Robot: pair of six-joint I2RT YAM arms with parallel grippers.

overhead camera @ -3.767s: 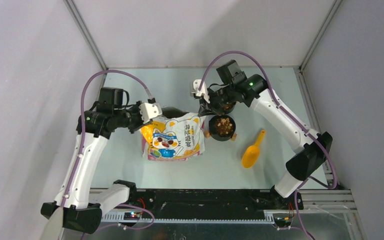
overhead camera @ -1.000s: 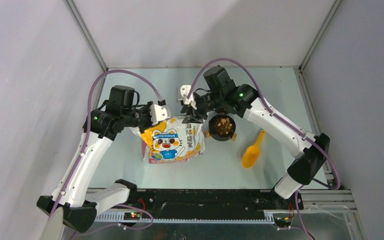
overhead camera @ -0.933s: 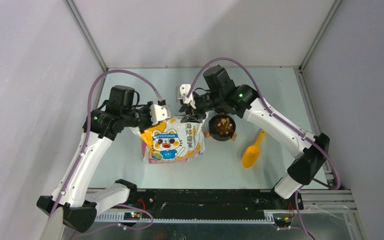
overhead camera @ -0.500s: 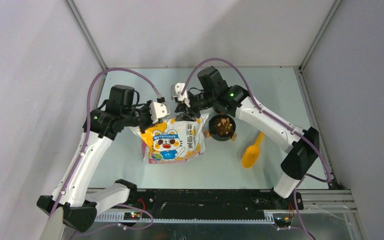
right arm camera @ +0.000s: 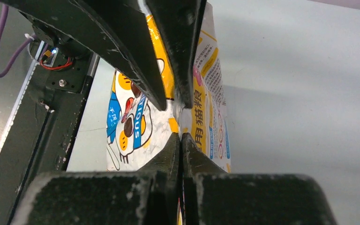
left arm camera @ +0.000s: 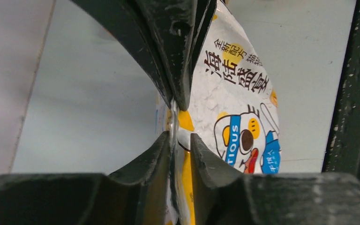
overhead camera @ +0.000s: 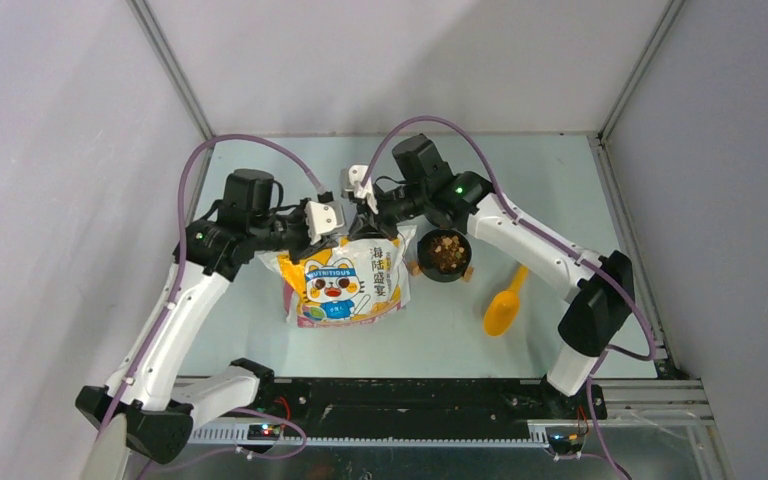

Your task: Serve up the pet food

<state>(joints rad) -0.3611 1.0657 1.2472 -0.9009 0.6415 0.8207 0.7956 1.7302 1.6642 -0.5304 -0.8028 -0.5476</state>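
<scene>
**Clerk:** Where was the pet food at inspection?

**Inspector:** The brown and tan dry kibble (overhead camera: pixel 447 250) lay heaped in a round black bowl (overhead camera: pixel 445 278). The bowl stood on the pale green table (overhead camera: pixel 250 330), just right of the bag and apart from both grippers. The bag's contents could not be seen.

**Clerk:** Describe the bag.

**Inspector:** It was a white, yellow and pink cartoon-cat foil bag (overhead camera: pixel 345 285), near the middle of the table. Its printed face was turned to the overhead camera and its top edge was on the far side, where both grippers met it.

**Clerk:** State of the left gripper?

**Inspector:** The left gripper (left arm camera: pixel 180 124) was at the top edge, toward the bag's left corner. Its jaws stood narrowly parted. The foil edge ran through the gap and lay against one finger. Whether it carried any of the bag could not be told.

**Clerk:** And the right?

**Inspector:** The right gripper (right arm camera: pixel 180 122) was clamped tight on the same edge, nearer the right corner, with the thin foil pinched between its fingers.

**Clerk:** Anything further on the table?

**Inspector:** A yellow plastic scoop (overhead camera: pixel 503 312) lay right of the bowl, near it but not touching. Its handle pointed toward the far side.
</scene>
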